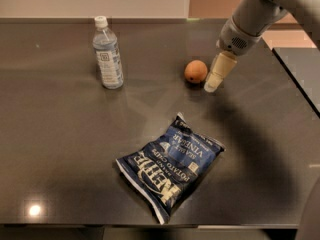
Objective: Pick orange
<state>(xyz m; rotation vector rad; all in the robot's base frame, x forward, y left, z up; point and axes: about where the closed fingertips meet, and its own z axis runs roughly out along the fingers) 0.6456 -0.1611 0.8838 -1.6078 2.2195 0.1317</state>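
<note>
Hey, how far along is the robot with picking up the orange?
The approach looks mostly done: the gripper hangs close beside the orange. In hand: lining up on it. Left: the grasp and lift, since the orange rests on the table, not yet held.

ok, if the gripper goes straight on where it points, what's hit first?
Likely the table, just right of the orange, not the fruit itself. The gripper points down and slightly left beside it, though depth is unclear.
</note>
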